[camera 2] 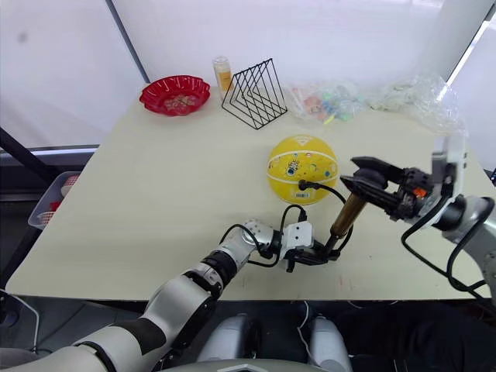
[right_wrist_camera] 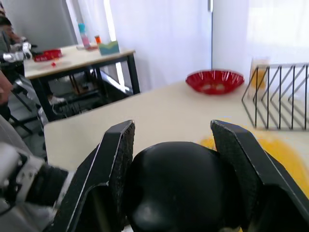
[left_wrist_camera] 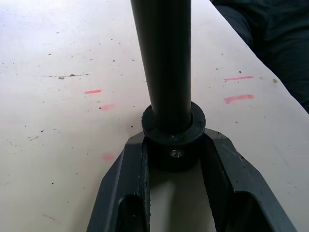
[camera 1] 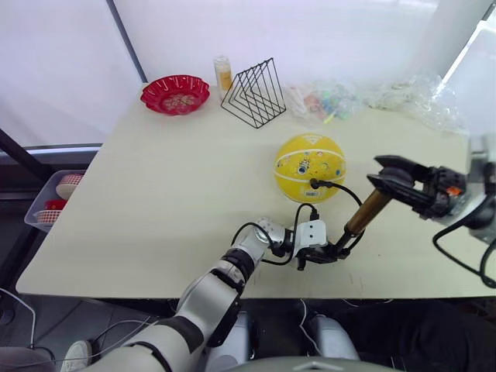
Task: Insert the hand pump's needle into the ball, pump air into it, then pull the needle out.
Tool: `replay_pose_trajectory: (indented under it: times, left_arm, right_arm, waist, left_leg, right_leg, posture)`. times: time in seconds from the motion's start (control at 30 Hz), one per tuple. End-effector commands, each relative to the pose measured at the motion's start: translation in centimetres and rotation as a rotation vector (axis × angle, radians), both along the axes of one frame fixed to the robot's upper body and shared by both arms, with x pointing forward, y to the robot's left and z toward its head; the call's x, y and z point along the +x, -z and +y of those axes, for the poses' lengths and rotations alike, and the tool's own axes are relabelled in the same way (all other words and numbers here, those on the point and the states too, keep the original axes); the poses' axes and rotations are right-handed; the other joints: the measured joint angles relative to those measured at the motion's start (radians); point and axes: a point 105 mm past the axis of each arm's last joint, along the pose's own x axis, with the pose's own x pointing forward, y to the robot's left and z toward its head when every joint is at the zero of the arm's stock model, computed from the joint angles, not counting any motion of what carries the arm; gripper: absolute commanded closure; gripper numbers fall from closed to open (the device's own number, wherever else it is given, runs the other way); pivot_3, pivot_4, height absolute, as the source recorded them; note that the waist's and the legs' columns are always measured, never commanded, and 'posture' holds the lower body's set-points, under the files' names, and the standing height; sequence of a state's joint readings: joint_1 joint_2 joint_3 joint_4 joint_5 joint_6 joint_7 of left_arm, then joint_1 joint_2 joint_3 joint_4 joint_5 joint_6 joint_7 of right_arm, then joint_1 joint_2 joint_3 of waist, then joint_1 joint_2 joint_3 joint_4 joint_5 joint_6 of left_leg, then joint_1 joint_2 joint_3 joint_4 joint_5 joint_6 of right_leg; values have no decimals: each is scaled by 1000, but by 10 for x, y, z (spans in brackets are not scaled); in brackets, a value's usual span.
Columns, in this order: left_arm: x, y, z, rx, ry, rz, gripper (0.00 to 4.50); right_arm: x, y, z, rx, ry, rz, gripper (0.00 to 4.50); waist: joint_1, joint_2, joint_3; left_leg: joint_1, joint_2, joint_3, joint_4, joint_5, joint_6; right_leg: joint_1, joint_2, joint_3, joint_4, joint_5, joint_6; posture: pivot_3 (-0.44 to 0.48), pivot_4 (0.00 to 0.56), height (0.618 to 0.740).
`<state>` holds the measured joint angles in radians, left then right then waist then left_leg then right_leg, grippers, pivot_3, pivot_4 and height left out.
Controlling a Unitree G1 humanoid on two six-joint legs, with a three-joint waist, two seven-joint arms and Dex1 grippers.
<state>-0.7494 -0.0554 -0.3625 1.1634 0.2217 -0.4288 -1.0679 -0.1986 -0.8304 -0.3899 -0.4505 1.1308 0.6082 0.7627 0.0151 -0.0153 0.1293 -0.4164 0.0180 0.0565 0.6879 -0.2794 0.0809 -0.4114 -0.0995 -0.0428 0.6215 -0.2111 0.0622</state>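
Note:
The yellow ball rests on the table's right half. The hand pump stands tilted in front of it, its gold barrel rising to the right. My left gripper is shut on the pump's black bottom cap, low against the table. My right gripper is closed around the black handle knob at the pump's top. The thin black hose loops from the pump to a black fitting pressed against the ball's front. The needle itself is hidden at the ball's surface.
At the back of the table stand a red basket, a yellow bottle, a black wire rack and clear plastic bags. A bin sits off the left edge. The front edge is close behind my left gripper.

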Motion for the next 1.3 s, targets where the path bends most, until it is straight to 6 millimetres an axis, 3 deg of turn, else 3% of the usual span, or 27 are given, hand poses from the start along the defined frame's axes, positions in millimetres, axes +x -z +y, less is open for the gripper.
replay_pose_trajectory:
  times: [0.03,0.1,0.27,0.47,0.63,0.87,0.97,1.3]
  left_arm:
    - [-24,43,25,170,32,115,3513]
    - [-24,43,24,168,33,115,3513]
    - [-24,42,22,163,32,116,3513]
    - [-23,43,25,167,23,115,3514]
    - [-22,43,26,172,20,112,3514]
    - [-22,43,25,171,23,110,3514]
    - [-22,44,26,173,22,109,3514]
    - [-23,44,27,175,28,113,3514]
  right_arm:
    - [-12,-49,-13,47,93,-240,2452]
    - [-10,-41,-11,51,92,-211,2451]
    - [0,6,-5,21,99,-82,2452]
    - [2,96,2,-103,76,172,2452]
    - [2,127,6,-150,64,248,2452]
    - [-3,167,12,-187,61,330,2452]
    - [-2,155,14,-157,56,282,2452]
    - [0,39,-1,-64,41,20,2452]
  waist:
    - [0,0,0]
    - [0,0,0]
    - [0,-2,-1]
    - [-4,-18,-15]
    - [-7,-21,-17]
    - [-2,-19,-18]
    - [-2,-17,-18]
    - [1,0,-6]
  left_leg:
    - [0,0,0,0,0,0]
    - [0,0,0,0,0,0]
    - [1,0,0,0,0,0]
    - [6,3,-1,0,0,0]
    - [19,5,-1,-3,0,-1]
    - [18,5,-5,-5,-1,-1]
    - [18,5,-6,-6,-1,-1]
    - [9,3,-6,-6,-1,-1]
  right_leg:
    - [0,0,0,0,0,0]
    - [0,0,0,0,0,0]
    - [1,1,0,0,0,0]
    - [4,4,0,0,0,-1]
    - [14,3,0,0,-2,-2]
    - [15,2,0,0,-4,-5]
    - [15,1,0,-1,-4,-5]
    - [8,-1,-1,-3,-3,-5]
  posture:
    - [0,150,737]
    - [0,150,737]
    - [0,150,737]
    - [0,150,737]
    - [0,150,737]
    - [0,150,737]
    - [0,150,737]
    - [0,150,737]
